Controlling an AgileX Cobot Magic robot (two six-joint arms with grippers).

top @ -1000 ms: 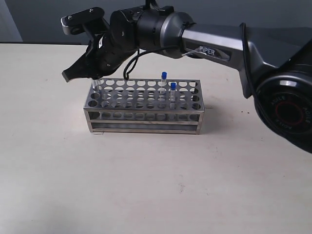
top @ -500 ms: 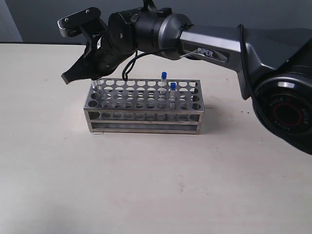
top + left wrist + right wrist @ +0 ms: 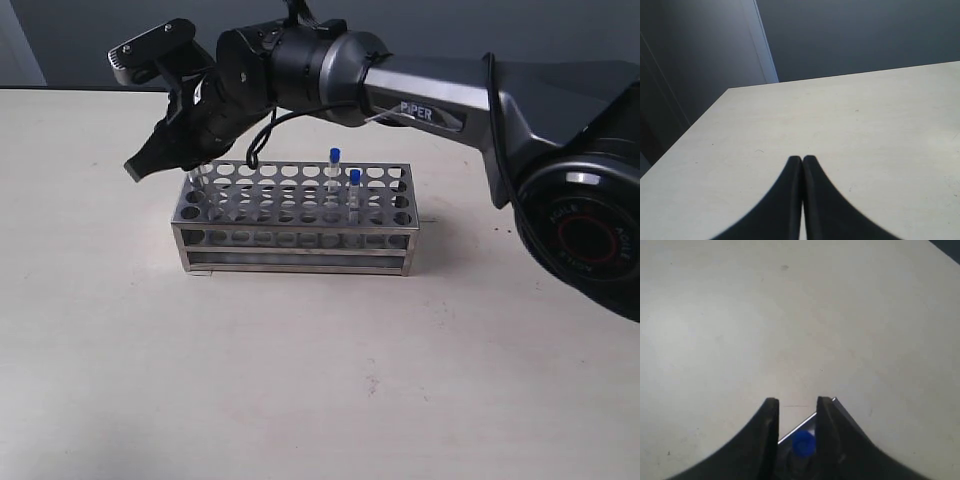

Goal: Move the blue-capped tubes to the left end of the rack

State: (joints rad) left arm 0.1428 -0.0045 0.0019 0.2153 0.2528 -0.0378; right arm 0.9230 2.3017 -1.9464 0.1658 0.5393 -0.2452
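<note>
On the table (image 3: 300, 390), blue-capped tubes (image 3: 354, 190) stand upright in the rack (image 3: 300, 238).

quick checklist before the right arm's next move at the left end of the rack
1. Tube seated at the left end of the rack: ok, the end tube stands in the last column.
2. Right gripper jaws clear of the blue cap: not ok, the cap is still between them.
3. Left gripper out of the way: ok, shut, over bare table.
4. All tubes at the left end: not ok, rear tube and front tube stand right of the middle.
</note>
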